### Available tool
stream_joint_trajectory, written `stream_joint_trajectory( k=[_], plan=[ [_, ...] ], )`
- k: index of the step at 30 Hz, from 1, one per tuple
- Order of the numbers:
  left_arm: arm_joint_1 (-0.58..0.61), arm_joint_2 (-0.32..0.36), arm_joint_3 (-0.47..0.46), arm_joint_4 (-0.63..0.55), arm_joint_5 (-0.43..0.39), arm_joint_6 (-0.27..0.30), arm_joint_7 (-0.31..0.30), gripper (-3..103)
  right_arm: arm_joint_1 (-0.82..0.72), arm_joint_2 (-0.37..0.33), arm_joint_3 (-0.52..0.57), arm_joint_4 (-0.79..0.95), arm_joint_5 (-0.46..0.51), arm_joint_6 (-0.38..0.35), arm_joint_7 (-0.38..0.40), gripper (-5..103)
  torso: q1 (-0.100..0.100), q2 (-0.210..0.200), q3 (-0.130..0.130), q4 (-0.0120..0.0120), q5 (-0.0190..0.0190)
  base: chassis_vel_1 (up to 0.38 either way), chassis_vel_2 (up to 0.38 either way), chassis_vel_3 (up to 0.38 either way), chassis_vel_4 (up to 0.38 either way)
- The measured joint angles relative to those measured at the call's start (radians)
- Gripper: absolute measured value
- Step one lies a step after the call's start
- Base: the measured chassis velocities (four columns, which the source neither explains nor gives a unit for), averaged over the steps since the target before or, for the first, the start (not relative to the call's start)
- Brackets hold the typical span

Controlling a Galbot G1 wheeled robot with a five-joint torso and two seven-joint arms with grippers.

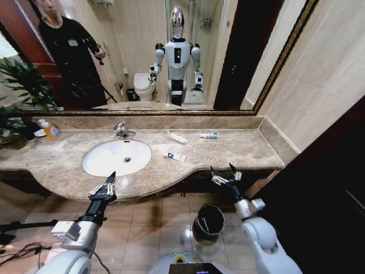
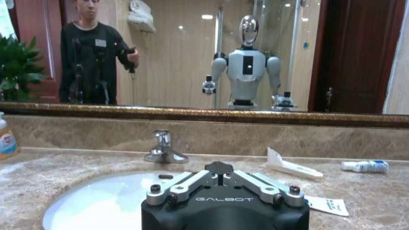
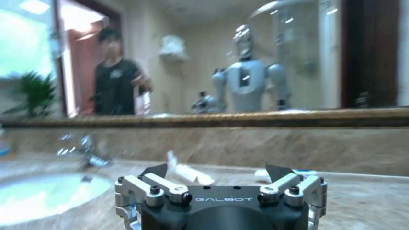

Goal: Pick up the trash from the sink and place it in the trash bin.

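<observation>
The sink [image 1: 98,162] is a white oval basin with a chrome tap [image 1: 121,131], set in a marble countertop. The trash lies on the counter to its right: a white tube [image 1: 178,137], a small blue-white tube [image 1: 209,135] and a labelled tube [image 1: 175,155]. The left wrist view shows these tubes too [image 2: 292,167] [image 2: 364,166] [image 2: 326,205]. The black trash bin [image 1: 208,221] stands on the floor below the counter's edge. My left gripper [image 1: 110,180] [image 2: 219,167] is shut and empty, hovering before the basin's front rim. My right gripper [image 1: 222,169] [image 3: 217,170] is open above the bin.
An orange bottle [image 1: 50,130] stands at the counter's back left beside a potted plant [image 1: 17,97]. A large mirror runs along the wall behind. A dark panel [image 1: 319,182] closes in the right side. Beige tiled floor [image 1: 154,222] lies under the counter.
</observation>
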Motion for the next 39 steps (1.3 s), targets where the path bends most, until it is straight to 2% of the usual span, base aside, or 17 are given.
stream_joint_trajectory(
  k=[3,8,10,20,35,37,39],
  plan=[
    [0.000,0.000,0.000,0.000,0.000,0.000,0.000,0,0.112,-0.041,-0.051,-0.065,0.022,-0.064,-0.020,100,0.000,0.000,0.000,0.0000,0.0001,0.000,0.000,0.000,0.000],
    [0.000,0.000,0.000,0.000,0.000,0.000,0.000,0,0.199,-0.055,-0.117,-0.094,0.060,-0.111,-0.001,100,0.000,0.000,0.000,0.0000,-0.0001,0.000,0.000,0.000,0.000],
    [0.000,0.000,0.000,0.000,0.000,0.000,0.000,0,0.270,-0.055,-0.188,-0.127,0.070,-0.130,0.009,100,0.000,0.000,0.000,0.0000,-0.0002,0.000,0.000,0.000,0.000],
    [0.000,0.000,0.000,0.000,0.000,0.000,0.000,0,0.435,-0.033,-0.393,-0.281,0.077,-0.143,0.034,100,0.000,0.000,0.000,0.0000,-0.0002,0.000,0.000,0.000,0.000],
    [0.000,0.000,0.000,0.000,0.000,0.000,0.000,0,0.686,-0.024,-0.567,-0.511,0.121,-0.180,0.060,100,0.000,0.000,0.000,0.0000,-0.0001,0.000,0.000,0.000,0.000],
    [0.000,0.000,0.000,0.000,0.000,0.000,0.000,0,0.708,-0.024,-0.580,-0.531,0.121,-0.188,0.061,103,0.000,0.000,0.000,0.0000,-0.0002,0.000,0.000,0.000,0.000],
    [0.000,0.000,0.000,0.000,0.000,0.000,0.000,0,0.734,-0.031,-0.604,-0.550,0.129,-0.199,0.061,94,0.000,0.000,0.000,0.0000,-0.0001,0.000,0.000,0.000,0.000]
  ],
)
